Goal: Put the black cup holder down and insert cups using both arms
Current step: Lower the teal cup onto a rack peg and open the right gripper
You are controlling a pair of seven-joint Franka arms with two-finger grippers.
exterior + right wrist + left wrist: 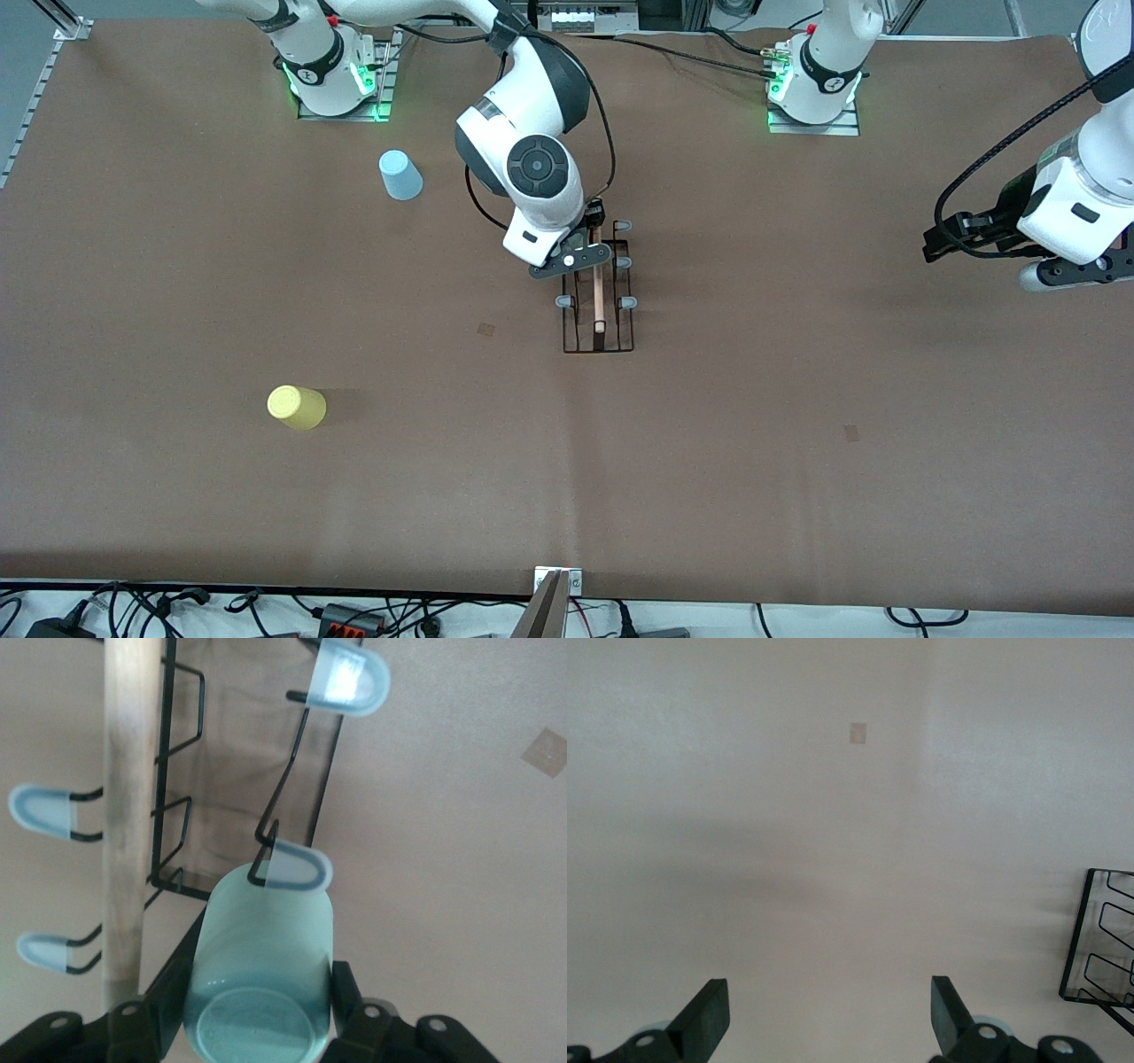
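One pale green plastic cup (261,966) we see in the opening right hand (257,1014) at the black wire cup holder (599,306); the left hand (824,1014) waits open above the brown worktop (797,425).

I see the rack (599,306) upright mid-table: black wire, wooden rod on top, pale-capped prongs. The green cup (259,967) sits between my right gripper's (257,1010) opening fingers, its far end touching a prong cap. The blue cup (400,175) and yellow cup (297,408) lie well clear of both grippers' fingers, toward the right arm's end.
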